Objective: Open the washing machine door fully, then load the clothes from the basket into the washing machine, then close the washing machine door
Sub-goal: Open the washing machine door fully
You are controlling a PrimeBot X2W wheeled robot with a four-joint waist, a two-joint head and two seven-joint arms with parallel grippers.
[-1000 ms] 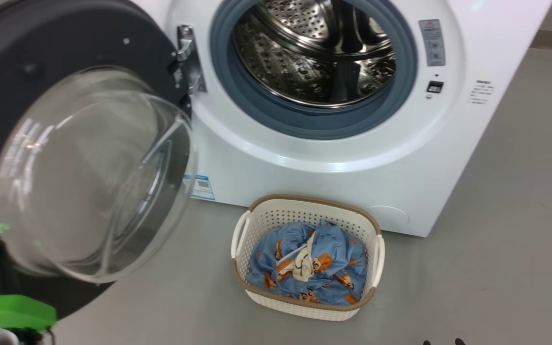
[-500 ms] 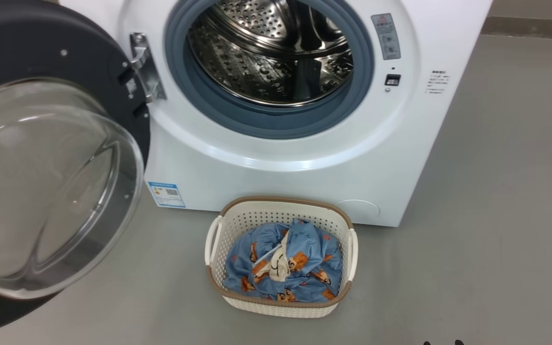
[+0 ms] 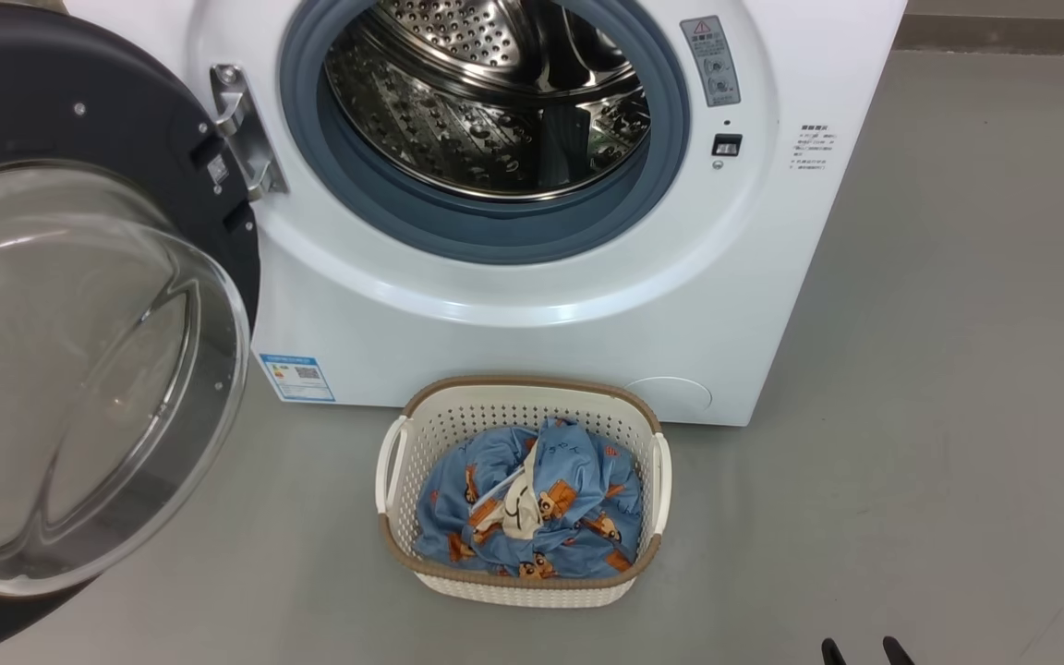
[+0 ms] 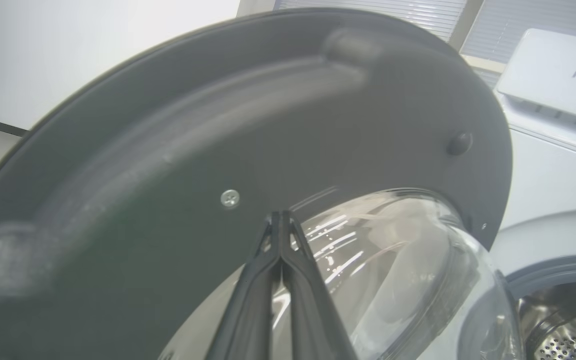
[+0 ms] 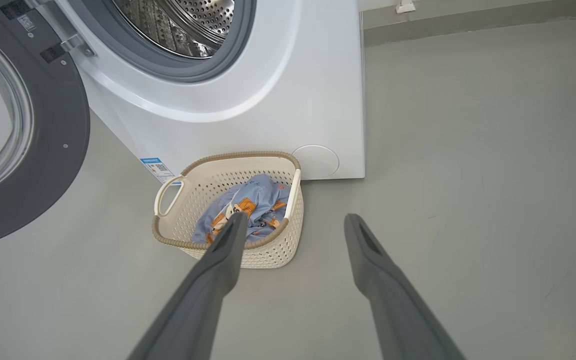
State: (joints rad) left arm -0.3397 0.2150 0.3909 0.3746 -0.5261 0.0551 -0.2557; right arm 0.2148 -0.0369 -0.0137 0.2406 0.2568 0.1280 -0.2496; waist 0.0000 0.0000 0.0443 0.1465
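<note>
Door: the big round, glossy-black-rimmed washing machine door (image 3: 79, 305) with its bulging clear glass bowl hangs wide open, left of the white boxy front-loading washing machine (image 3: 541, 314). The steel drum (image 3: 486, 102) mouth is uncovered.
Left gripper: the left gripper (image 4: 280, 216) has its dark fingers pressed together on nothing. The tips are right by the door's inner face beside the glass; can't tell if they touch.
Clothes: the light blue, orange-brown-cartoon-animal clothes (image 3: 523, 508) are a crumpled heap with no real long axis. They sit in the small cream perforated plastic basket (image 3: 523, 380) on the grey floor (image 3: 911, 416), just in front of the machine.
Right gripper: the right gripper (image 5: 295, 220) is spread wide and empty.
What matters: the heap lies ahead-left of the right jaws and below them. The right arm looks nearer, so I'd guess it does the reaching.
Vs a second ago: the head camera turned, so everything slid left. Judged against its metal hinge (image 3: 241, 139), the door looks swung further open. The basket hasn't budged.
</note>
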